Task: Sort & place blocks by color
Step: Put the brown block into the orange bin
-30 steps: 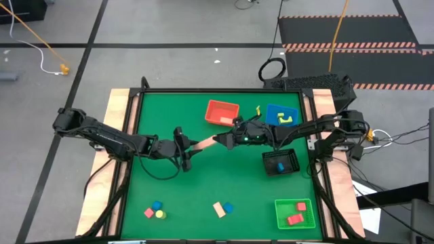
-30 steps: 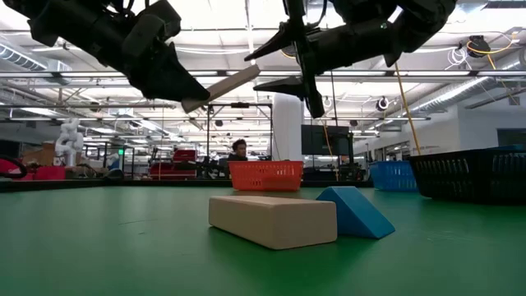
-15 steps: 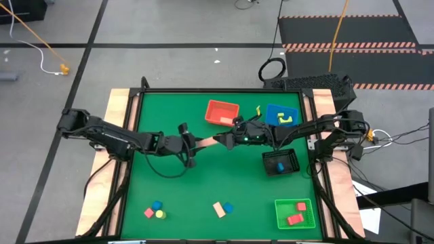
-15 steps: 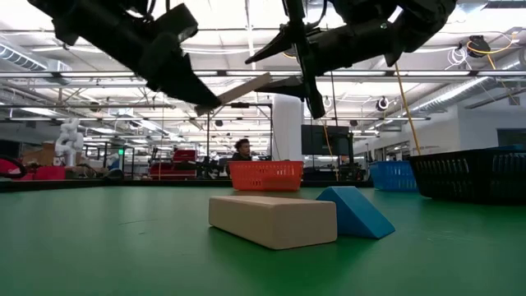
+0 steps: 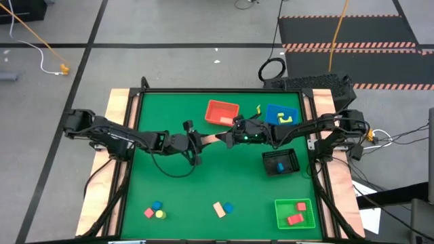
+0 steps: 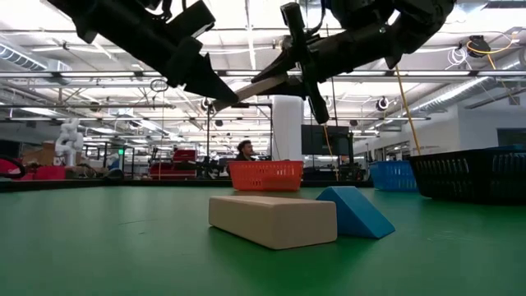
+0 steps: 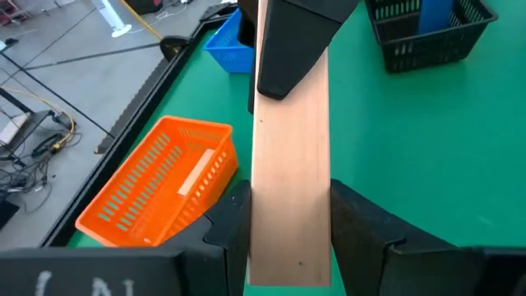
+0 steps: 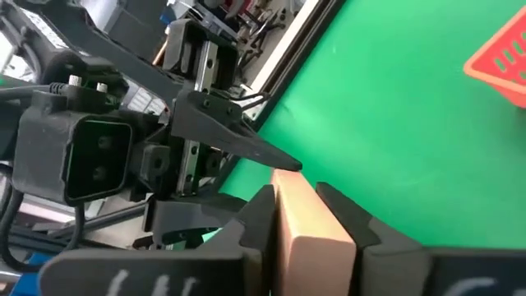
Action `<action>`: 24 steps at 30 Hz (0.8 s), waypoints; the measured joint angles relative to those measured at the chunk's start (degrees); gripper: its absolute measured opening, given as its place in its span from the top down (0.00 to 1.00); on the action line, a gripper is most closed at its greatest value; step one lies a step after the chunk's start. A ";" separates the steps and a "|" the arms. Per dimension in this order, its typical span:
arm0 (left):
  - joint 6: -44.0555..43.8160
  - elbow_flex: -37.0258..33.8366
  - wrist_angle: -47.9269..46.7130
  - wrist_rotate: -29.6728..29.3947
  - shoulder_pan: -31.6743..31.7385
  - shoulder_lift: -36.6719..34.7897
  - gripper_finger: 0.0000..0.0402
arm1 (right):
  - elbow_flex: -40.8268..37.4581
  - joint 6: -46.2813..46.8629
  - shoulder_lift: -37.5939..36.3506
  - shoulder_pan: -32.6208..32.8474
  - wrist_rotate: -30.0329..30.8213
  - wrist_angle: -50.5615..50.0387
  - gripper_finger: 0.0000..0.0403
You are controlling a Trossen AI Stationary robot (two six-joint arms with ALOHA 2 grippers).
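Note:
A pale wood bar (image 5: 210,140) hangs in the air above the middle of the green table (image 5: 169,190). My left gripper (image 5: 199,144) is shut on its left end, and my right gripper (image 5: 224,139) is shut on its right end. In the low view the bar (image 6: 255,85) spans between the two grippers, high above the table. Other blocks lie near the front: a pale block (image 5: 218,209) beside a blue wedge (image 5: 228,208), and a red, blue and yellow cluster (image 5: 155,211). My left gripper pinches the bar's two long narrow sides (image 7: 255,238) between its fingers (image 7: 366,234), at the bar's left end. The fingers come slanting down from the table's left and lie along the bar. The bar is lifted clear, rising slightly toward the right. My right gripper pinches the bar's right end (image 8: 306,215) between its two fingers (image 8: 256,218). It comes at the bar from the table's right, roughly level, fingers along the bar. In the left wrist view one finger (image 7: 292,45) lies on the bar's broad face. The bar is clear of the table.
A red tray (image 5: 222,112) and a blue tray (image 5: 282,115) stand at the back. A black tray (image 5: 280,162) holding a blue block is at the right, and a green tray (image 5: 296,213) with red blocks at the front right. A person shows far behind the table.
My left gripper has carried the bar toward the table's right, into my right gripper's open fingers. My right gripper, nearly still, has shut on the bar's right end. The bar stays lifted clear, now held at both ends.

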 joint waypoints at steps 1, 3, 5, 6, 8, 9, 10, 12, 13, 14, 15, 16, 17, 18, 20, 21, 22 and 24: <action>-0.02 0.00 -0.02 0.00 0.06 -0.04 0.67 | 0.02 -0.22 0.00 -0.15 -0.12 0.01 0.87; -0.07 0.00 0.03 0.05 0.10 -0.02 0.67 | 0.02 -1.18 0.00 -0.52 -0.21 -0.16 0.87; -0.16 -0.01 0.18 0.04 0.11 -0.02 0.67 | 0.02 -2.11 0.00 -0.90 -0.44 -0.35 0.87; -0.21 -0.02 0.23 0.04 0.11 -0.02 0.67 | 0.02 -2.73 0.00 -1.10 -0.45 -0.52 0.87; -0.57 -0.02 0.47 -0.04 0.11 -0.02 0.63 | 0.02 -3.69 0.00 -1.34 -0.58 -0.89 0.88; -1.22 -0.02 0.75 -0.26 0.11 -0.03 0.59 | 0.04 -4.88 0.00 -1.51 -0.74 -1.05 0.88; -1.72 -0.02 1.37 -0.70 0.07 -0.07 0.54 | 0.04 -5.86 0.00 -1.56 -0.55 -1.67 0.89; -2.81 -0.02 1.82 -2.45 0.03 -0.22 0.45 | -0.09 -6.85 0.17 -1.96 -0.40 -2.91 0.89; -3.25 -0.02 1.98 -3.31 0.00 -0.20 0.41 | -0.09 -7.41 0.17 -2.12 -0.30 -3.32 0.90; -3.59 -0.02 2.05 -4.13 0.02 -0.17 0.38 | -0.09 -8.01 0.13 -2.41 -0.22 -3.44 0.90; -3.63 -0.02 2.25 -4.88 0.09 -0.17 0.35 | -0.07 -8.45 0.05 -2.76 -0.23 -3.47 0.90; -3.62 -0.02 2.61 -5.58 0.11 -0.17 0.33 | -0.07 -8.96 0.02 -3.10 -0.21 -3.77 0.90; -3.63 -0.02 2.75 -6.19 0.11 -0.17 0.31 | -0.07 -9.70 0.03 -3.49 -0.20 -4.03 0.90; -3.65 -0.02 2.73 -6.45 0.11 -0.17 0.29 | -0.07 -10.38 0.07 -3.93 -0.21 -4.13 0.90; -4.47 -0.02 2.59 -6.57 0.11 -0.17 0.27 | -0.07 -11.46 0.07 -5.13 -0.10 -3.91 0.90; -4.82 -0.02 2.62 -6.64 0.11 -0.17 0.27 | -0.07 -12.12 0.07 -5.88 -0.02 -3.71 0.90; -5.36 -0.02 2.60 -6.73 0.10 -0.17 0.27 | -0.07 -12.69 0.07 -6.61 0.12 -3.76 0.90; -6.58 -0.02 2.53 -6.76 0.10 -0.17 0.28 | -0.07 -13.95 0.07 -8.03 1.20 -3.94 0.90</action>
